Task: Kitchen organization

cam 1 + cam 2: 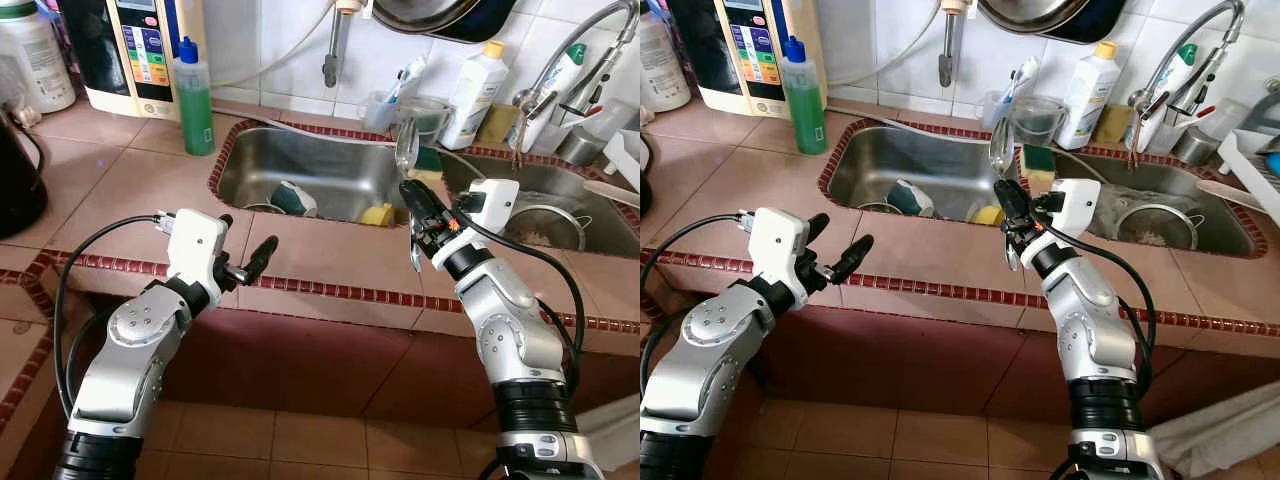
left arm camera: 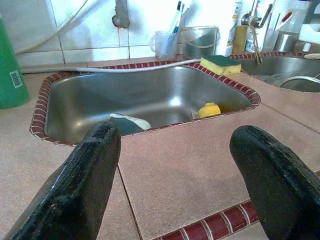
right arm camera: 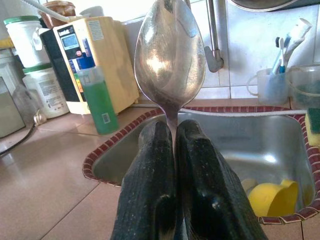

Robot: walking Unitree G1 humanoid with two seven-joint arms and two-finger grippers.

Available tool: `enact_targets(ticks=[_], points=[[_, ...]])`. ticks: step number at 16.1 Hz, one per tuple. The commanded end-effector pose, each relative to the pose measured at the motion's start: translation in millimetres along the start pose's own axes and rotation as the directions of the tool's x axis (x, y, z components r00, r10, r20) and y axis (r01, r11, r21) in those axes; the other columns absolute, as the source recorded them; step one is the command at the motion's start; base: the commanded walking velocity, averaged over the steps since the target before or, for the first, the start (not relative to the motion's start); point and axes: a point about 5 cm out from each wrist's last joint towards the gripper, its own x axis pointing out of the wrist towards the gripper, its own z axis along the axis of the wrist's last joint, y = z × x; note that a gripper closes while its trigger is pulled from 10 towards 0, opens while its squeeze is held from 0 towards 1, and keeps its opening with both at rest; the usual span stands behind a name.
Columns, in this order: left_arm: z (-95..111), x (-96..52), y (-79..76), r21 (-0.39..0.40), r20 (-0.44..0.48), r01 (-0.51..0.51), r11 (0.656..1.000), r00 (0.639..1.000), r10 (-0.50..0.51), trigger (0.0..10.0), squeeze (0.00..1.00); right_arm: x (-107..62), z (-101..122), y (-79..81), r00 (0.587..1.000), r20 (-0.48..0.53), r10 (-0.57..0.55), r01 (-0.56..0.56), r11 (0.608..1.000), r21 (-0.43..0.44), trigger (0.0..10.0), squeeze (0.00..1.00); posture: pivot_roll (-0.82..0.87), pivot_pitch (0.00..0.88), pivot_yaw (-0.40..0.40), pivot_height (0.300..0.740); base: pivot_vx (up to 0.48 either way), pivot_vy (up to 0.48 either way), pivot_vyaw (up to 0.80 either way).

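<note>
- My right gripper (image 3: 172,150) is clamped tight on a spoon (image 3: 170,57) by the neck, bowl up, over the counter (image 1: 330,255) at the sink (image 1: 300,165) edge.
- My left gripper (image 1: 245,255) is spread wide, holding nothing, above the counter at 9 o'clock from the right one, well apart.
- In the sink: yellow cup (image 1: 378,214) at 11 o'clock from the right gripper.
- Green bottle (image 1: 194,96) at 10 o'clock of the sink, sponge (image 2: 220,64) on the divider at 3.
</note>
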Motion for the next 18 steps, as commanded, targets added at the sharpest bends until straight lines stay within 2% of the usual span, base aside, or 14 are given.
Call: enact_targets(ticks=[1, 16, 18], points=[[2.9, 0.7, -2.8, 0.016, 0.012, 0.017, 1.000, 1.000, -0.017, 10.0, 0.00, -1.2, 6.2, -3.9, 1.000, 0.023, -0.009, 0.009, 1.000, -0.012, 10.0, 0.00, 0.01, 0.009, -0.095, 0.740, 0.296, 0.000, 0.00], [3.3, 2.3, -1.6, 0.000, 0.015, 0.015, 1.000, 1.000, -0.015, 10.0, 0.00, -3.5, 7.7, -7.5, 0.999, 0.024, -0.024, 0.025, 1.000, -0.014, 10.0, 0.00, 0.00, 0.016, -0.094, 0.740, 0.452, 0.000, 0.00], [2.9, 2.5, -2.8, -0.009, 0.017, 0.015, 1.000, 1.000, -0.015, 10.0, 0.00, -3.7, 7.9, -8.0, 0.999, 0.023, -0.026, 0.026, 1.000, -0.015, 10.0, 0.00, 0.00, 0.018, -0.094, 0.740, 0.255, 0.000, 0.00]])
